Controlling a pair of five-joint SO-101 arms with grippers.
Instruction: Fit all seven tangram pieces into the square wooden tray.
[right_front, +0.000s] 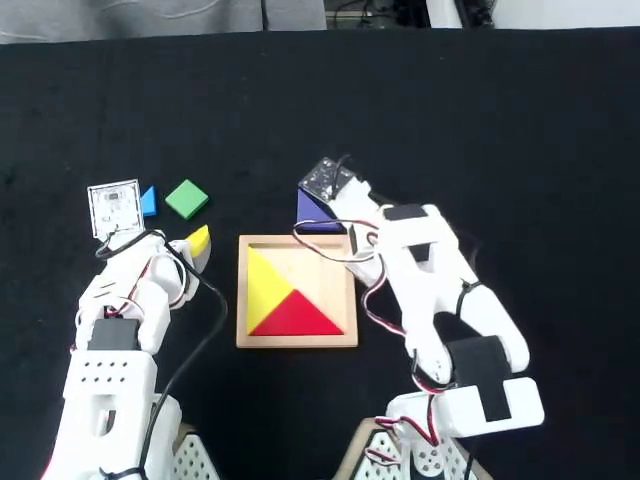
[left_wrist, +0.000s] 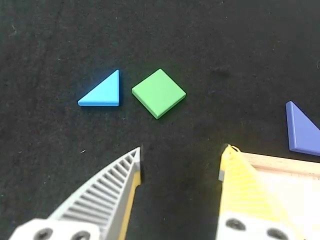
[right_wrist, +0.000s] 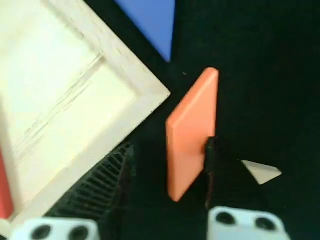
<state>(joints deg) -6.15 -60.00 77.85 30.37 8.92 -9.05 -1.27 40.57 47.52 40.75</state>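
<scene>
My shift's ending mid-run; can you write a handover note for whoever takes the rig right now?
Left gripper: jaws open, empty, beside the tray.
Right gripper: jaws open around the orange piece, outside the tray.
Done: yellow triangle and red triangle in the tray.
Left: orange piece, dark blue triangle, light blue triangle, green square, white triangle, all on the cloth.

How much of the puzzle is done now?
Two are in the tray: the yellow triangle and red triangle. The right pincer sits around the orange piece, not clamped. Outside wait the light blue triangle, green square and dark blue triangle.
</scene>
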